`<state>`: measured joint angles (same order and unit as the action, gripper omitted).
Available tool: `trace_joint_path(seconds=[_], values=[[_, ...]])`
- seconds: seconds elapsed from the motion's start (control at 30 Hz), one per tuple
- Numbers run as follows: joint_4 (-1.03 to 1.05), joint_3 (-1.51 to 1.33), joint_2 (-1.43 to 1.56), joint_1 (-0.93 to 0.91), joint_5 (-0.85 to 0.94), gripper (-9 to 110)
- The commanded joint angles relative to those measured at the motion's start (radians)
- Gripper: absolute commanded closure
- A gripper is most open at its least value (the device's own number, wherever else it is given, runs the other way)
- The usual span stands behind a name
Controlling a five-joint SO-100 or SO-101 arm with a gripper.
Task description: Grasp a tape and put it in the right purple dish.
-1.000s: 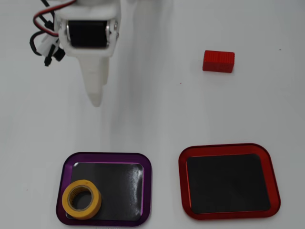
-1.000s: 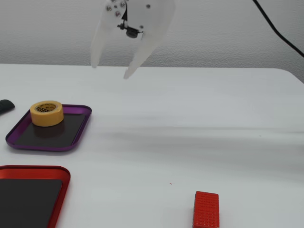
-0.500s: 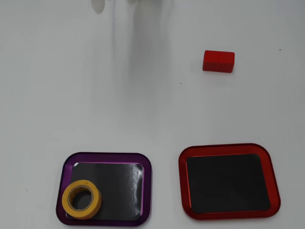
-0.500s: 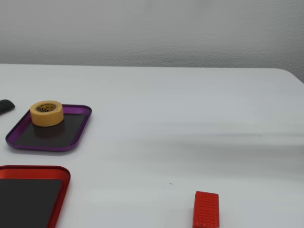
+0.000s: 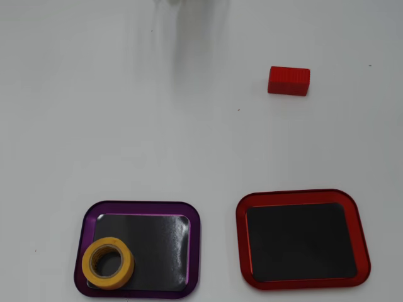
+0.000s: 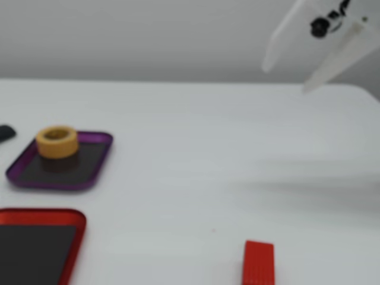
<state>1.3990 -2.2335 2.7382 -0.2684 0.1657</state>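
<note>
Overhead view: the tape (image 5: 107,263) lies flat inside the purple dish (image 5: 194,245), tucked into the dish's lower-left corner and touching or riding on the rim there, near the bottom edge of the desk (image 5: 126,126) on the left of the picture. The red dish (image 5: 239,242) beside it, towards the bottom right, holds nothing. A red block (image 5: 289,81) sits alone on the bare desk towards the upper right, well apart from both dishes. Of the arm only the tips of the claw just show here at the top edge, with a faint grey shadow below them. Judged from this, the placing step looks done and little is left but for the arm to draw clear; if anything more were wanted, it would be a nudge to seat the roll fully on the dark floor of the dish. Fixed view: the tape (image 6: 57,141) stands in the far end of the purple dish (image 6: 89,172) near the left edge of the desk, with the red dish (image 6: 74,237) empty at the bottom left corner and the block (image 6: 259,263) at the bottom edge. The claw (image 6: 284,76) hangs high at the upper right, well away from the tape, its two white fingers (image 6: 335,62) spread apart and holding nothing.
</note>
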Motion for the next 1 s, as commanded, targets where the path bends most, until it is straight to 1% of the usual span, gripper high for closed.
trace_joint_path(seconds=[0.0,0.17,0.3,0.4,0.5,0.57,0.77,0.83,0.97], values=[[-0.132,-0.204,0.170,0.006,0.005,85],[-0.264,-0.479,0.433,0.008,0.000,85],[-0.262,-0.678,0.632,0.008,0.000,85],[-0.238,-0.761,0.730,0.008,-0.020,85],[-0.238,-0.804,0.713,0.008,-0.150,85],[-0.242,-0.819,0.695,0.008,-0.202,85],[-0.230,-0.824,0.692,0.009,-0.206,86],[-0.204,-0.819,0.692,0.011,-0.204,89],[-0.183,-0.813,0.692,0.011,-0.212,103]])
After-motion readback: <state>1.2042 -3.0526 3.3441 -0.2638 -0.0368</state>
